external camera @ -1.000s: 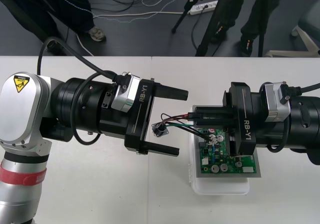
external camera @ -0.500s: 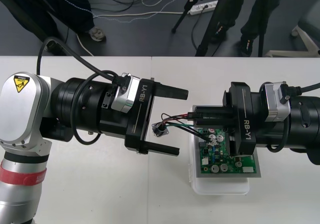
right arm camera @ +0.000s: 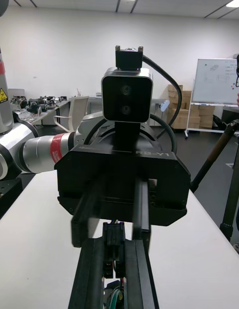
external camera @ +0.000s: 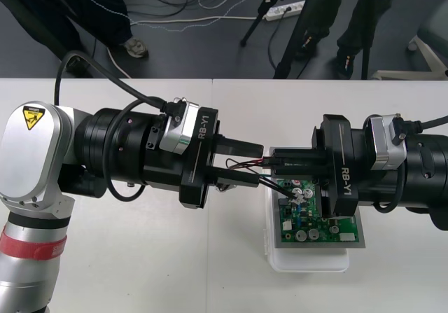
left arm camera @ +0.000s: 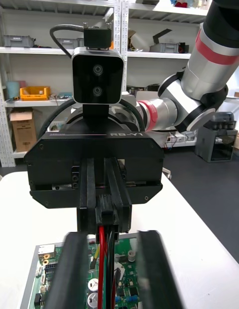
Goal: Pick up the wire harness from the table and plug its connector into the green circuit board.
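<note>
Your right gripper (external camera: 271, 159) is clenched on the black plug (left arm camera: 106, 215) of the wire harness (external camera: 241, 164). Your left gripper (external camera: 257, 163) has its fingers narrow around the wires (left arm camera: 103, 249), still closing and not gripping them yet. The harness runs left–right with the plug end to the right, above the far-left corner of the green circuit board (external camera: 308, 218). Both grippers read "RB-Y1". The table (external camera: 210, 271) lies open on the near and far sides.

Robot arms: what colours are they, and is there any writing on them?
The left arm is silver with a red ring and a yellow warning sticker, then black. The right arm is silver with red rings, then black. The left gripper and right gripper are black boxes marked RB-Y1, with black fingers and a silvery camera fed by a black cable.
</note>
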`<state>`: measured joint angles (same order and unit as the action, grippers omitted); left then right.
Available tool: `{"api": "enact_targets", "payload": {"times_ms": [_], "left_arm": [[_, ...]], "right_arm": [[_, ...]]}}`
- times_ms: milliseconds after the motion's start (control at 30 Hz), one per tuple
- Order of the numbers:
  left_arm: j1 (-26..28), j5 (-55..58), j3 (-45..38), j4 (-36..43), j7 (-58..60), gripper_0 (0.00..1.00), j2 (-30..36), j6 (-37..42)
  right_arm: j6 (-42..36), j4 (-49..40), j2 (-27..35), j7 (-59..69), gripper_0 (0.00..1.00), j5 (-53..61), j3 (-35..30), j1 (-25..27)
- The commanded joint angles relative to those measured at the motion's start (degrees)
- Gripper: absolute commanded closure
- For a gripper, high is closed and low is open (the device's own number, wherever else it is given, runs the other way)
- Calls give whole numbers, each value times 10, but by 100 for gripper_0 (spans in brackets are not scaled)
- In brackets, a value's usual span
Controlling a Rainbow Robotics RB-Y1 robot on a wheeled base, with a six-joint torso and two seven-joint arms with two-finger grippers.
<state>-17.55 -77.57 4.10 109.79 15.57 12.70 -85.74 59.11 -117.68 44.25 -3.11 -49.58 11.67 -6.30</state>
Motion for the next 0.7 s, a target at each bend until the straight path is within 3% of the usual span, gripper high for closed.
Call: {"api": "enact_targets", "payload": {"times_ms": [33, 700], "left_arm": [[-22, 15, 12, 20, -24, 99, -13, 33], [-21, 22, 6, 20, -23, 100, -12, 37]], "right_arm": [[-3, -19, -6, -7, 100, -1, 7, -16], [-3, -18, -5, -4, 100, 1, 7, -15]]}}
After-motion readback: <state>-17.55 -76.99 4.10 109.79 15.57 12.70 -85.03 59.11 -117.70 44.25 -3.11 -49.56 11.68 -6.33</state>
